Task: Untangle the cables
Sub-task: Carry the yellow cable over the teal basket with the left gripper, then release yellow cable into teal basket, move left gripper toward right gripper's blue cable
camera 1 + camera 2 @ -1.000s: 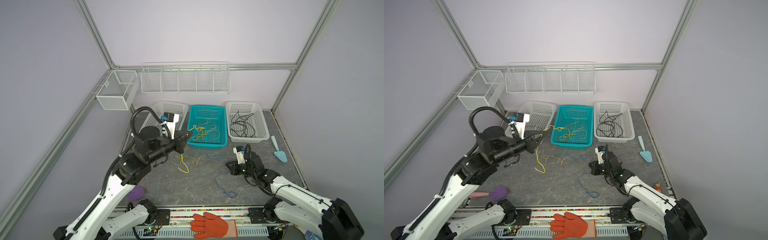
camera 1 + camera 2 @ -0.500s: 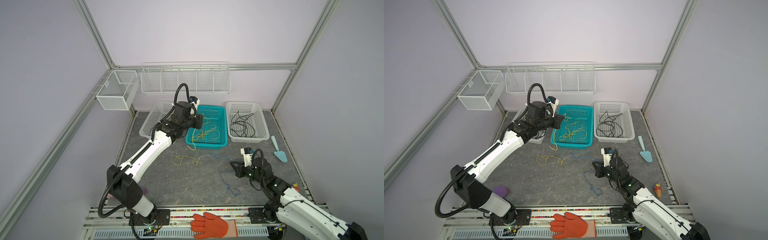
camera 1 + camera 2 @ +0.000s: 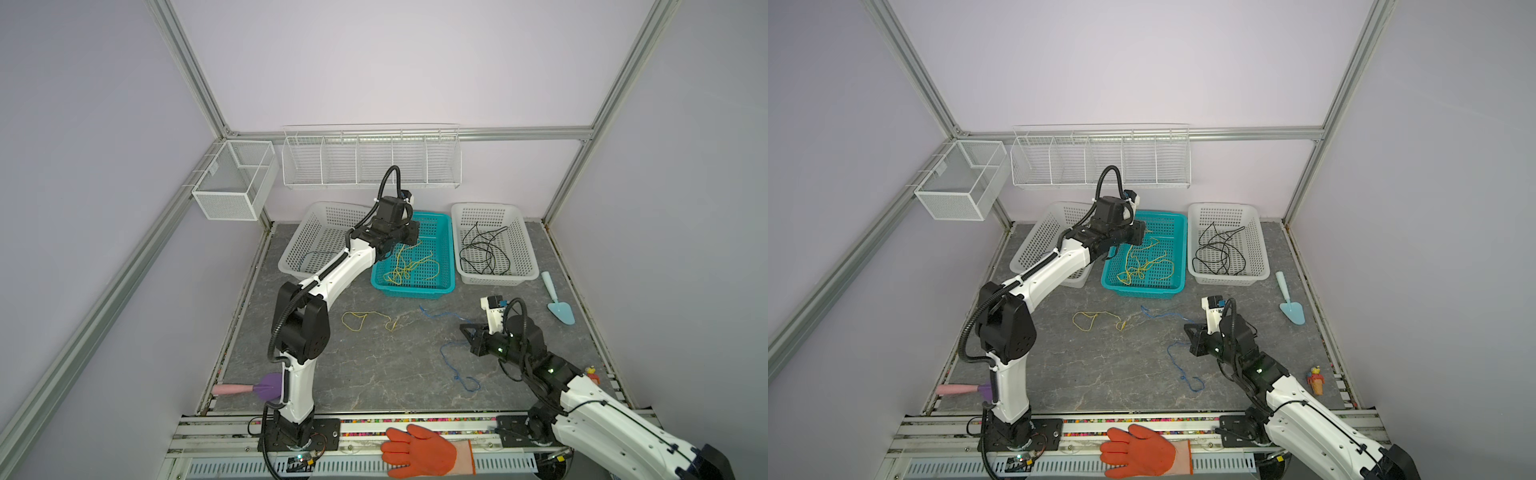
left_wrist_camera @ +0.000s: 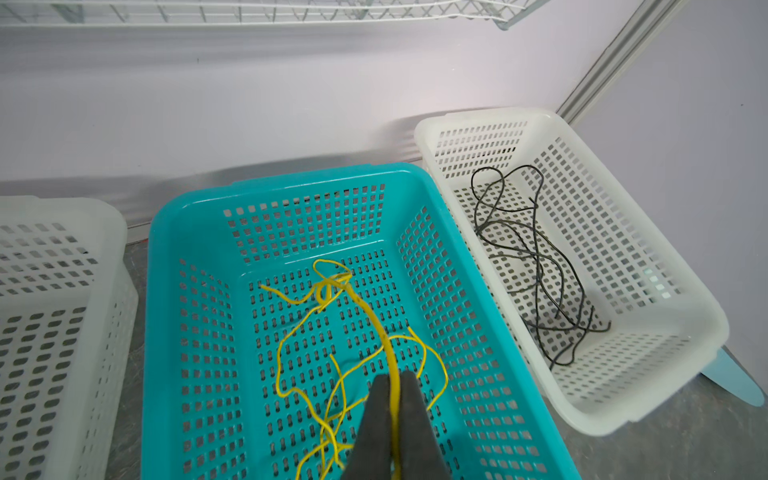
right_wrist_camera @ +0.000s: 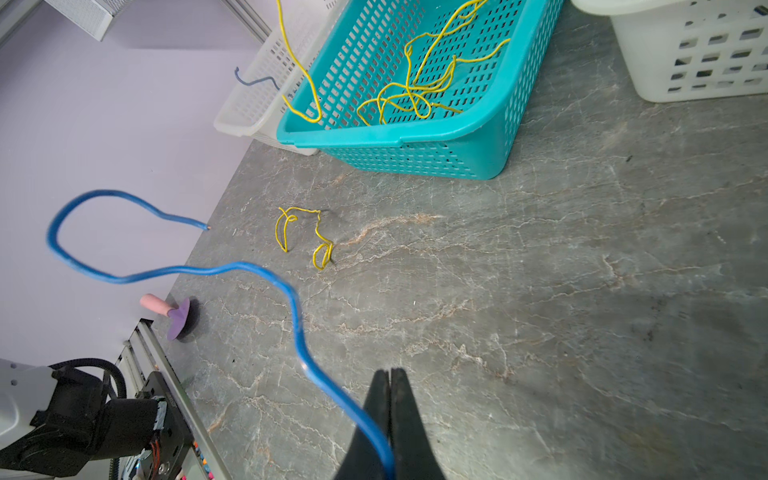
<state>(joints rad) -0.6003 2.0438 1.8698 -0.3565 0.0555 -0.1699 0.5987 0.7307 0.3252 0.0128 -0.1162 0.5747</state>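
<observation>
My left gripper (image 4: pixel 392 376) hangs over the teal basket (image 4: pixel 187 216) and is shut on a yellow cable (image 4: pixel 376 328). That cable trails down onto other yellow cables (image 3: pixel 409 268) lying in the basket. My right gripper (image 5: pixel 390 372) is low over the table at the right and is shut on a blue cable (image 5: pixel 298 324). The blue cable loops away across the table (image 3: pixel 444 353). A loose yellow cable (image 3: pixel 365 314) lies on the table in front of the teal basket. Black cables (image 3: pixel 484 253) lie in the right white basket (image 3: pixel 490 279).
A left white basket (image 3: pixel 291 253) holds a thin dark-blue wire. A teal trowel (image 3: pixel 557 303) lies at the right edge and a pink-handled purple tool (image 3: pixel 257 388) at the front left. An orange glove (image 3: pixel 419 453) rests on the front rail. Wire racks hang on the back wall.
My left arm has swung from the front left down and back to the teal basket, carrying the yellow cable. My right gripper has drawn back to the right with the blue cable.
</observation>
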